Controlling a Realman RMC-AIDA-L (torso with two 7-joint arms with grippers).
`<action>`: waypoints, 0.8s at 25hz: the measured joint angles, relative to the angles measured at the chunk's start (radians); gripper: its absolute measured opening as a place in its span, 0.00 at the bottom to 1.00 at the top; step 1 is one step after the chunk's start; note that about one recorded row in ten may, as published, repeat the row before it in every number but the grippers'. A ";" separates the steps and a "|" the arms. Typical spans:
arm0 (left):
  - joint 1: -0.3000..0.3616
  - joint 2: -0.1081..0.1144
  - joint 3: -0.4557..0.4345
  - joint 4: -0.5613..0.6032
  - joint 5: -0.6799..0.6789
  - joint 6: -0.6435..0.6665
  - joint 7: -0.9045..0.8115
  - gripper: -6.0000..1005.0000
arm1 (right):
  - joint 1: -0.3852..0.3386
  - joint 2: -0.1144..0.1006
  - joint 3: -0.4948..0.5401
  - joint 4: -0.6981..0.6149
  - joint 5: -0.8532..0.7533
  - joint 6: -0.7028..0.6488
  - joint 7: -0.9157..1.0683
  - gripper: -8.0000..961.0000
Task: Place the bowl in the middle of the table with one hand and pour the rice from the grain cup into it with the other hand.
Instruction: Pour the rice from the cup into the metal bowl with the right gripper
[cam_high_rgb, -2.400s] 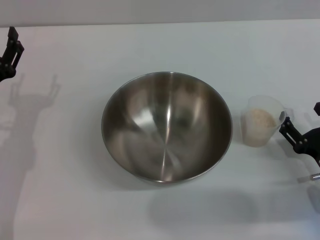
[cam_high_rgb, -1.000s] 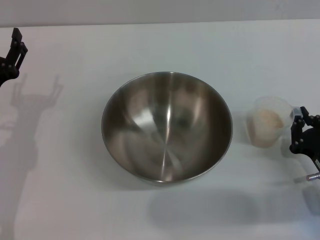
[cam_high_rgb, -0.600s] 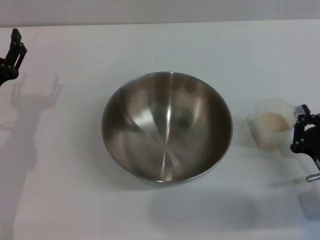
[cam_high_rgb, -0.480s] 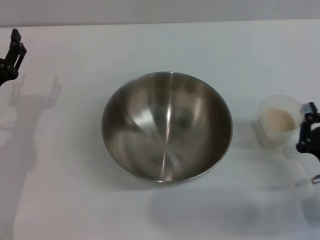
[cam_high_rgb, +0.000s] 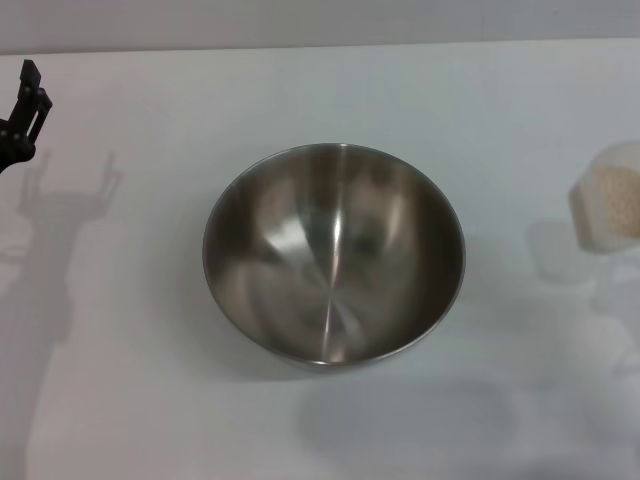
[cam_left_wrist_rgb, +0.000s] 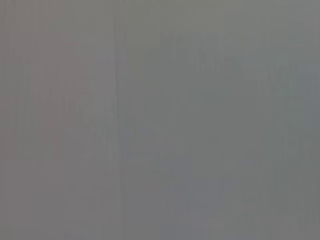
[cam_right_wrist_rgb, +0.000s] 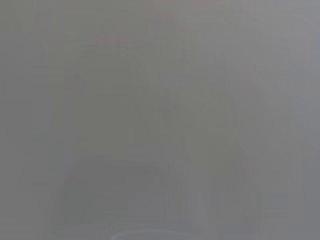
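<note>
**Bowl centred on the counter; grain cup raised at the right edge of view**

Head view. The bowl (cam_high_rgb: 334, 253) sits upright in the middle of the white counter (cam_high_rgb: 300, 90), its brushed inside bare of grains. The left tool (cam_high_rgb: 22, 110) hangs at the far left edge of view, well apart from the bowl; only part of it shows, and whether its fingers stand wide or narrow cannot be told. The grain cup (cam_high_rgb: 610, 205) appears at the right edge, cut off by the frame, on the far side of the bowl from the left tool and well apart from the bowl's rim. The rice (cam_high_rgb: 614, 198) fills it as a pale granular mass. The right tool lies outside the head view. Both wrist views show only a uniform grey field.
</note>
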 joint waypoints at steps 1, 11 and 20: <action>0.001 0.000 0.000 0.000 0.000 0.000 0.000 0.84 | 0.012 -0.001 -0.002 -0.002 -0.001 -0.014 0.000 0.03; 0.009 0.002 0.000 0.001 0.000 0.001 0.000 0.84 | 0.146 0.001 -0.088 0.025 -0.015 -0.030 -0.263 0.03; 0.007 0.002 0.002 0.002 0.000 -0.001 -0.001 0.84 | 0.171 0.002 -0.193 0.106 -0.015 0.006 -0.661 0.03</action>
